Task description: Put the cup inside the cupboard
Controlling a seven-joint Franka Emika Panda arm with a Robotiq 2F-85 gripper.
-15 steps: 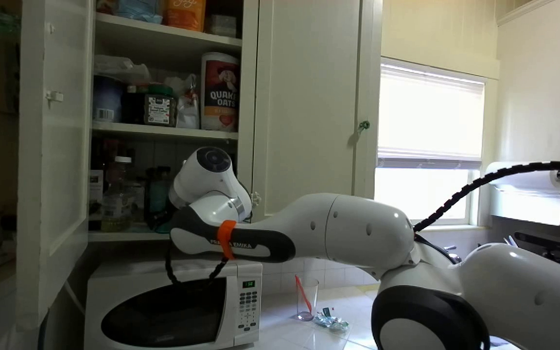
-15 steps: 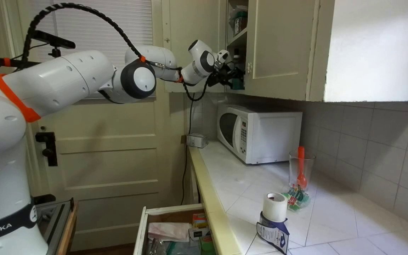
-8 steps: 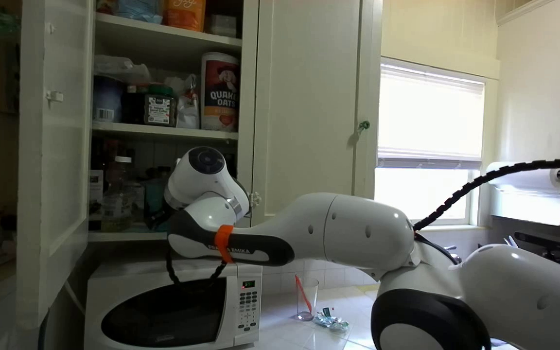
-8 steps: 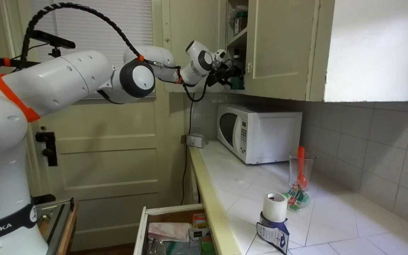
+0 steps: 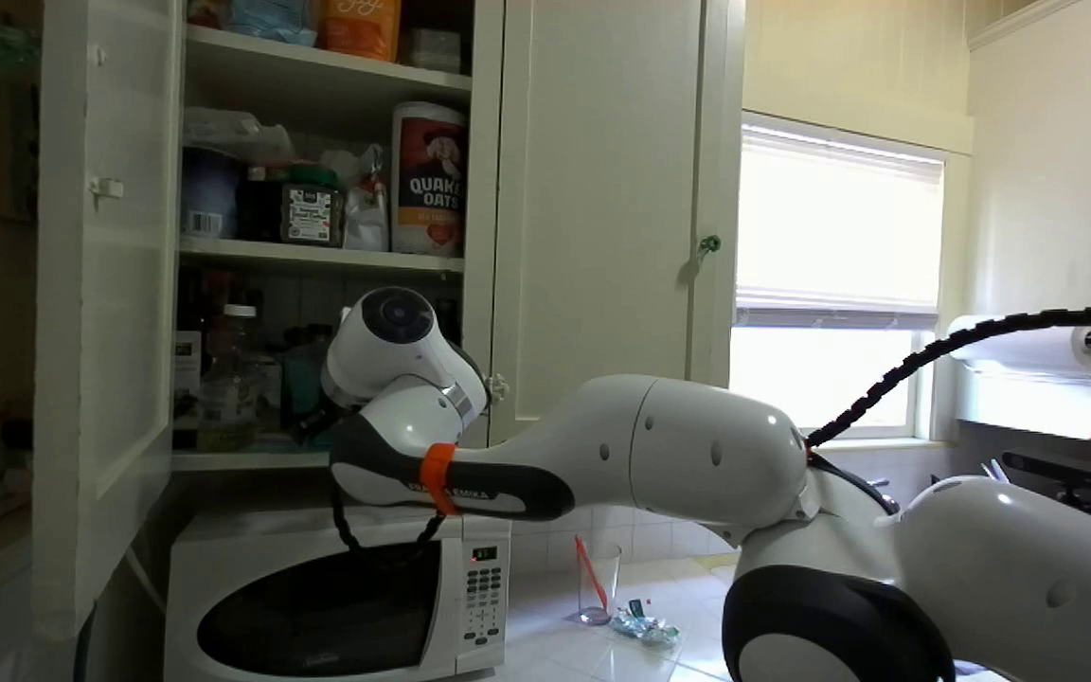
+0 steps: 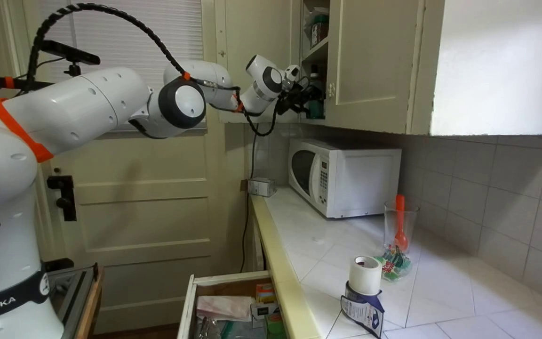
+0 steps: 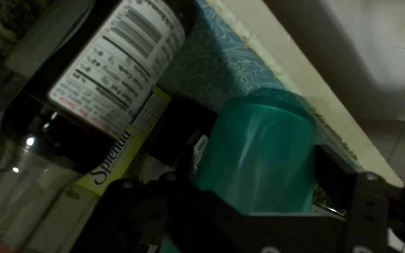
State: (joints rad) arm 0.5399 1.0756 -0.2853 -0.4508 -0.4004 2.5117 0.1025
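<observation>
The cup [image 7: 258, 158], teal and see-through, is between the fingers of my gripper [image 7: 253, 156] in the wrist view, with a finger against either side. Its base is at the patterned lower shelf of the cupboard [image 5: 318, 251], close to the front edge; whether it rests on the shelf I cannot tell. My gripper [image 6: 305, 98] reaches into the cupboard's opening in an exterior view, and a teal patch of the cup [image 6: 316, 109] shows just beneath it. The arm's wrist hides most of the gripper in an exterior view [image 5: 313, 426].
A dark bottle [image 7: 118, 66] and a yellow Splenda box [image 7: 118, 158] stand beside the cup. The cupboard door [image 5: 129, 313] hangs open at the side. Below sits the white microwave [image 5: 337, 606]. A clear glass with a red spoon [image 6: 400, 230] and a tape roll [image 6: 365, 275] are on the counter.
The hand has stayed at the cupboard and turned a little. The jaws look the same, and the cup has hardly shifted.
</observation>
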